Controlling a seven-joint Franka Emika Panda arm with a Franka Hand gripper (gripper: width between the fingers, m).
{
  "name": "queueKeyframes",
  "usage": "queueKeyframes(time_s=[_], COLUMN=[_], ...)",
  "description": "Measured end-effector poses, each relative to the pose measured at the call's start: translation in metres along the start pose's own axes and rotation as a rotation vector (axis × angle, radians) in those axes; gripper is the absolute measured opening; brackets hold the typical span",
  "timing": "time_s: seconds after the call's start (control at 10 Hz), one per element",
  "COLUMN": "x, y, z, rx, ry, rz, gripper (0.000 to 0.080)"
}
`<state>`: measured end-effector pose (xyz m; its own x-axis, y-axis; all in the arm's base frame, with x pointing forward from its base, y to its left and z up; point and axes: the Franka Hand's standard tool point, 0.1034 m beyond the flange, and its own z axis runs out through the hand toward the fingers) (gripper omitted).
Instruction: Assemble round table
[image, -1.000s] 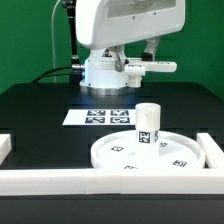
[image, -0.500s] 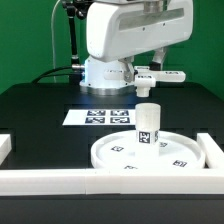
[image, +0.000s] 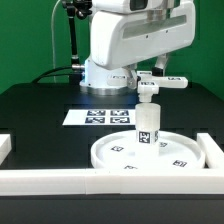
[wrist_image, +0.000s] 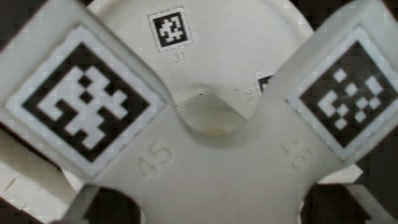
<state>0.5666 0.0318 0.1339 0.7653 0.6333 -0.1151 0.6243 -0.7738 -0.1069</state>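
Nearest, the white border wall (image: 60, 180) runs across the front. Behind it, the round disc (image: 110, 152) lies flat on the black table (image: 40, 105), and the leg (image: 148, 124) stands upright on the disc. Farther back lies the marker board (image: 85, 117). Just above the leg, the gripper (image: 150, 87) carries the cross-shaped foot piece (image: 166, 82). The part hides the finger spacing.

We saw a white round disc (image: 108, 153), white cylinder leg (image: 147, 122) and white cross-shaped foot piece (wrist_image: 214, 115), all carrying black-and-white square tags, on a black table (image: 35, 110).
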Motion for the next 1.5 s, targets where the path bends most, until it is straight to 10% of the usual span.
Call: queueKeyframes(time_s=[1.5], x=[0.009], y=[0.003], z=[0.006], rx=[-0.017], ry=[0.019], rz=[0.008], gripper=[0.0449])
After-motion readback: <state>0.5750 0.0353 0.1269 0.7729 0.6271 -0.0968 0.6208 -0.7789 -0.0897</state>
